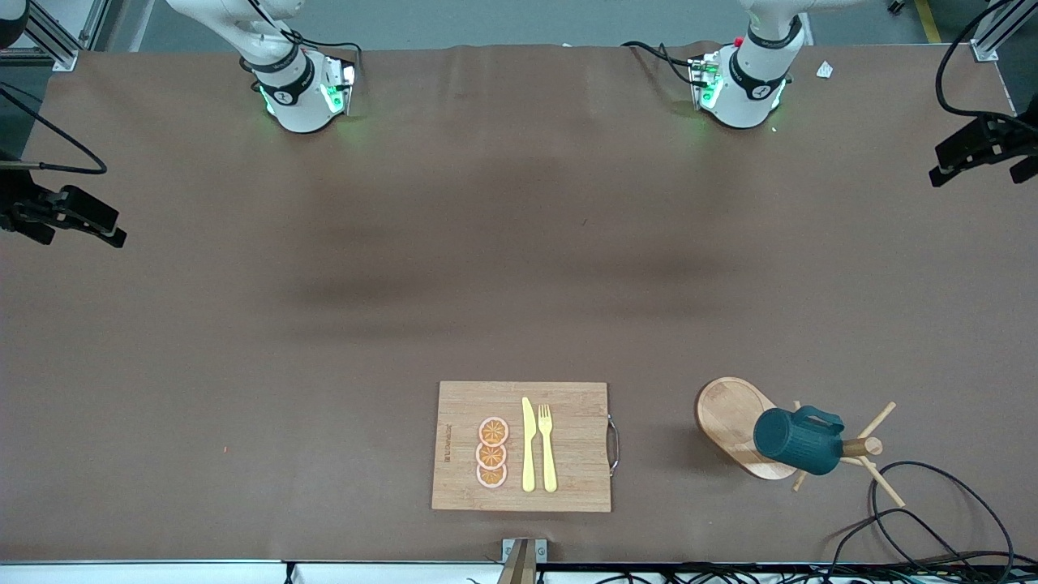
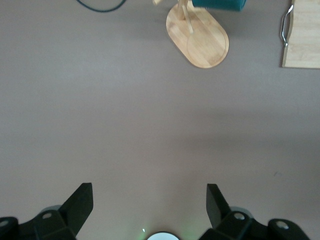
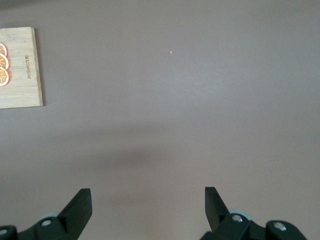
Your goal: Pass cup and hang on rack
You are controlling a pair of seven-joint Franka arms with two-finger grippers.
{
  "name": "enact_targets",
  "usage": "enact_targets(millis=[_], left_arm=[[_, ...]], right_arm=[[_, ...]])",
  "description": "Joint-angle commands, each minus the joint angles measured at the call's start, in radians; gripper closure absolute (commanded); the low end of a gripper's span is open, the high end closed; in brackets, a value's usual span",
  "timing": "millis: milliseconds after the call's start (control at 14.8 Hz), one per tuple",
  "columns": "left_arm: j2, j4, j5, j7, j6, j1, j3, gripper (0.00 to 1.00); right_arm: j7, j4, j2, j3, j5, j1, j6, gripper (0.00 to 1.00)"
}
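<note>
Nearest the front camera, toward the left arm's end of the table (image 1: 243,341), the cup (image 1: 799,440) is already on the rack (image 1: 734,422) — it hangs by its loop handle from one of the thin pegs, above the oval base and clear of the table. It is judged a small glazed ceramic piece: rigid, moderately heavy for its size, brittle if knocked against the post, with a ribbed outer wall that should give the fingers more purchase than a smooth glaze would. Should it need lifting, the sounder hold is judged to be across the ribbed body, or over the rim with one finger inside; the handle is occupied by the peg. The cup's long axis lies tilted, not upright, its dark closed end turned toward the right arm's end of the table; the mouth is not visible, so its direction is inferred only. The rack itself is light wood and could tip if the cup is dragged sideways. Beside it, toward the right arm's end, lies a cutting board (image 1: 568,446) with a knife (image 1: 528,446), fork (image 1: 547,446) and orange slices (image 1: 492,453). Farther off, the right arm waits while the left arm moves, both drawn up near their bases — the left end effector (image 2: 149,207) and the right end effector (image 3: 148,209) each stand wide apart and empty over bare table.
</note>
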Motion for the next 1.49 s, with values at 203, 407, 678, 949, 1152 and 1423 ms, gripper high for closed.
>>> enact_targets(millis=[203,407,678,949,1152,1423], left_arm=[[-0.072,-0.086,-0.011,-0.005,0.023,-0.006,-0.007,0.00],[-0.071,-0.086,-0.011,-0.005,0.027,-0.002,-0.030,0.00],[-0.067,-0.085,-0.011,-0.010,0.030,-0.005,-0.047,0.00],[-0.049,-0.078,-0.007,-0.007,0.040,-0.008,-0.057,0.00],[-0.040,-0.083,-0.002,-0.007,0.044,-0.008,-0.073,0.00],[-0.040,-0.086,-0.001,-0.075,0.050,-0.005,-0.111,0.00]], right_arm=[[0.012,-0.024,-0.019,0.000,-0.010,-0.004,0.012,0.00],[0.012,-0.024,-0.019,0.000,-0.010,-0.004,0.012,0.00],[0.012,-0.024,-0.019,0.000,-0.010,-0.004,0.012,0.00],[0.012,-0.024,-0.019,0.000,-0.010,-0.004,0.012,0.00],[0.012,-0.024,-0.019,0.000,-0.010,-0.004,0.012,0.00],[0.012,-0.025,-0.019,0.000,-0.010,-0.004,0.012,0.00]])
